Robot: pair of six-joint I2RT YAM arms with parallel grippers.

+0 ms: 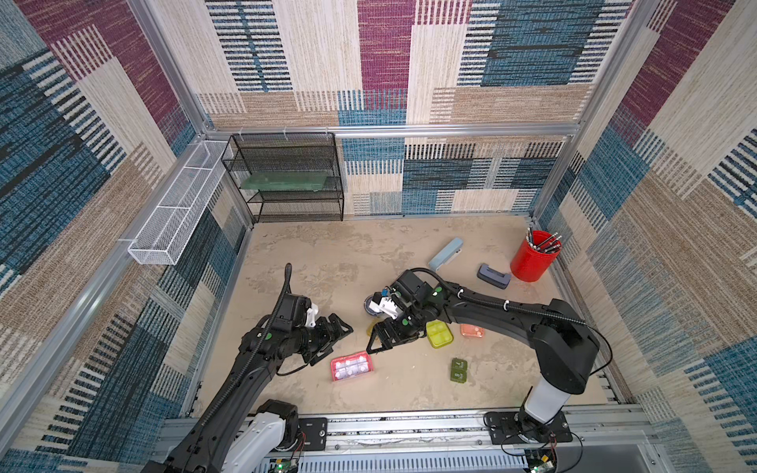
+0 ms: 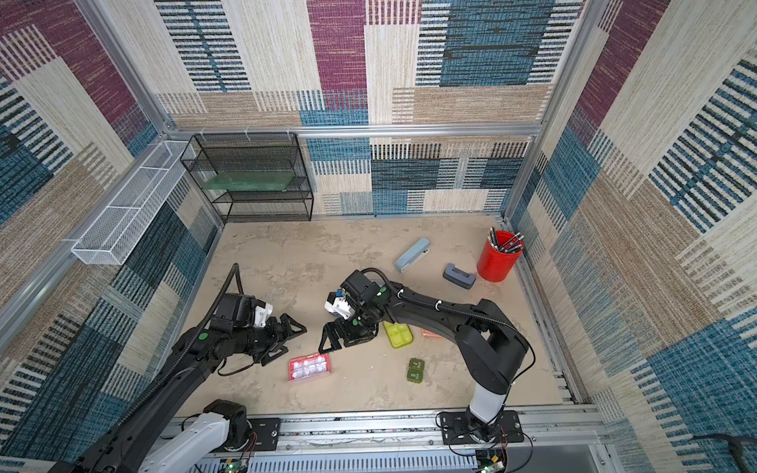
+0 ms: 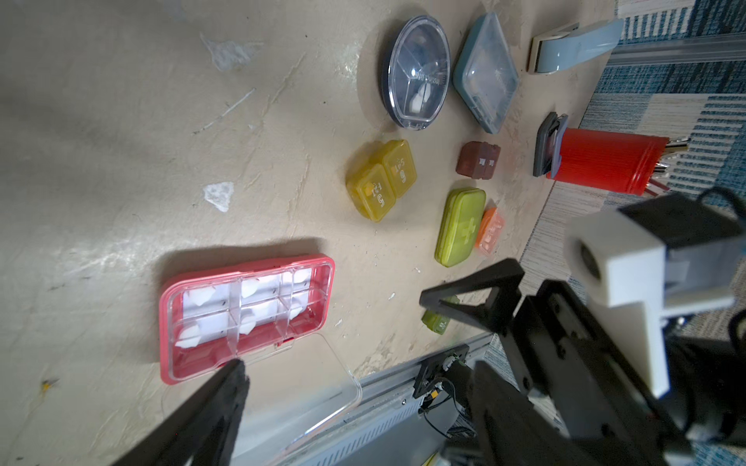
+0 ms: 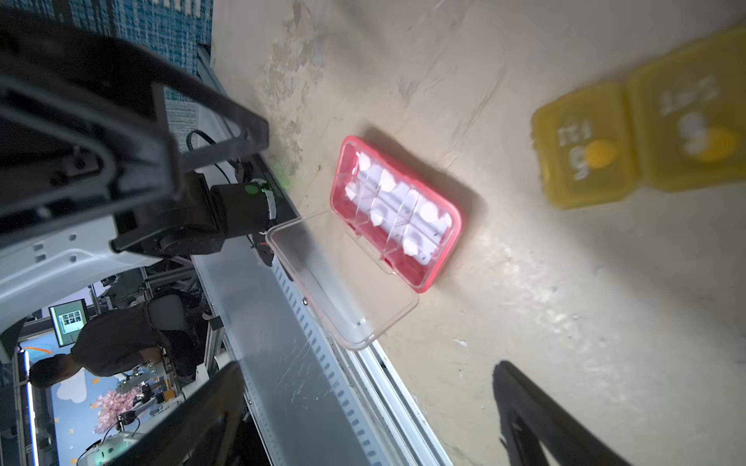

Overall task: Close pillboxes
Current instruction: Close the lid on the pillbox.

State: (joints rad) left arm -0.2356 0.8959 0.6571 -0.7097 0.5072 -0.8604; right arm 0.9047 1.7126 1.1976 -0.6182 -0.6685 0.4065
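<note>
**On the table, one pillbox left to shut**

Near the front of the table [image 1: 327,254], between the two arms, the pink pillbox [image 1: 351,365] lies with its clear lid [image 4: 339,282] swung right back and white pills showing in its compartments. We judge this the one job left. In the left wrist view the round black box [image 3: 415,72], the light blue box [image 3: 484,72], the amber box [image 3: 381,179], the brown box [image 3: 478,160], the yellow-green box [image 3: 460,226] and the orange box [image 3: 490,232] all look shut. The dark green box [image 1: 458,370] seems shut too, though it is small.

The left claw [image 1: 336,342] hovers just beside the pink pillbox, jaws spread, nothing between them. One fingertip [image 3: 230,375] shows close to the box's rim; it does not touch. The right claw [image 1: 379,340] stands wide open and empty, near the amber box.
</note>
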